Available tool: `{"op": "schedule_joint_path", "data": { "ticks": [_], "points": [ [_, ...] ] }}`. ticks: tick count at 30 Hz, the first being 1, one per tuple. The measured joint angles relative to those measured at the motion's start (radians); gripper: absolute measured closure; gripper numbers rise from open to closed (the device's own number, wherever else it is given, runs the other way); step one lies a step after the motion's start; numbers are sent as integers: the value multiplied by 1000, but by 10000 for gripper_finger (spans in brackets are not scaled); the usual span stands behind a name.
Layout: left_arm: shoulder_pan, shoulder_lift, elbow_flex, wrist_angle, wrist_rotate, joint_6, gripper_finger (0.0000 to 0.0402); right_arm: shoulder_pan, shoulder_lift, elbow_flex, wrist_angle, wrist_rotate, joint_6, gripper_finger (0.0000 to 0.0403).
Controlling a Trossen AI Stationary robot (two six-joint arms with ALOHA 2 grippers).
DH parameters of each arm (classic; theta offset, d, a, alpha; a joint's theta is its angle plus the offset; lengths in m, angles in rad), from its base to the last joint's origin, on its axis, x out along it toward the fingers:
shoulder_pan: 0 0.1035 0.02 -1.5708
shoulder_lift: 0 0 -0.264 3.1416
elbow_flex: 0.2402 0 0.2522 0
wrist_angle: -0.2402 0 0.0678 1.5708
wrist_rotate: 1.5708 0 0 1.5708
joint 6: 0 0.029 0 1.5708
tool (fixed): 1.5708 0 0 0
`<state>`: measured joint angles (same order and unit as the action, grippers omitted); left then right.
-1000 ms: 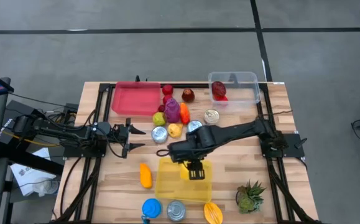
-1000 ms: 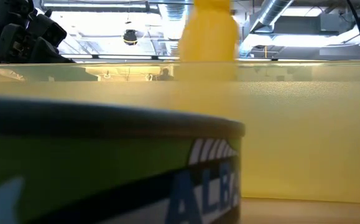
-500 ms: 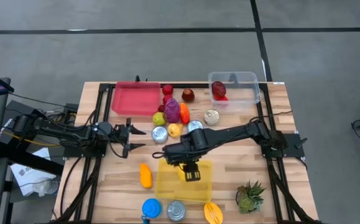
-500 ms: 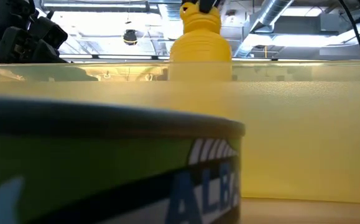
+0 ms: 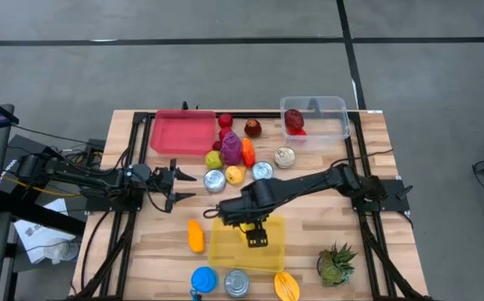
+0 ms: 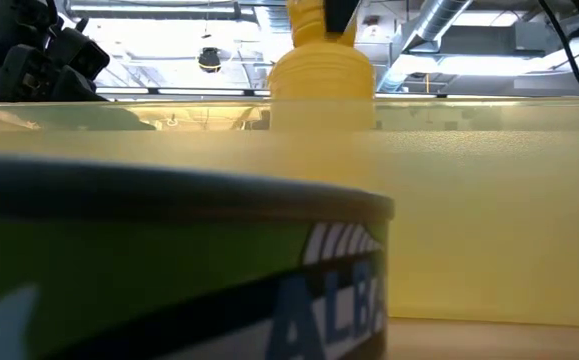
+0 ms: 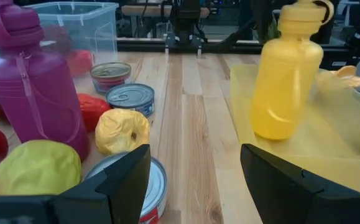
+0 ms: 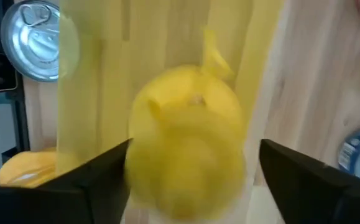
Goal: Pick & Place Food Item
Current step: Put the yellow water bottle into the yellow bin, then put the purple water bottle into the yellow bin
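1. Yellow bottle (image 7: pixel 288 71) stands upright inside the yellow tray (image 5: pixel 225 251) at the near middle of the table (image 5: pixel 308 242), close to the tray's far edge.
2. Right gripper (image 5: pixel 256 233) is directly above the bottle; its fingers (image 8: pixel 304 174) are spread wide to either side of the bottle's cap without clamping it.
3. Left gripper (image 5: pixel 175 184) waits over the table's left side with its fingers apart, holding nothing, well away from the tray.
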<state>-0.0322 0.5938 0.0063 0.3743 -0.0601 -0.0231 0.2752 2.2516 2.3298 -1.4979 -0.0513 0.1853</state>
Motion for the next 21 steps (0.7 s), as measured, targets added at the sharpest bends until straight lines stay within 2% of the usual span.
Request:
{"op": "schedule_joint_path", "data": {
  "ticks": [5, 15, 21],
  "points": [
    [0, 0, 0, 1, 0, 0, 156, -1, -9, 0, -13, 7, 28, 62],
    [0, 0, 0, 0, 1, 0, 156, 0, -64, 24, 5, 8, 36, 86],
    [0, 0, 0, 3, 1, 0, 156, 5, -163, 22, 89, 74, -5, 88]
  ]
}}
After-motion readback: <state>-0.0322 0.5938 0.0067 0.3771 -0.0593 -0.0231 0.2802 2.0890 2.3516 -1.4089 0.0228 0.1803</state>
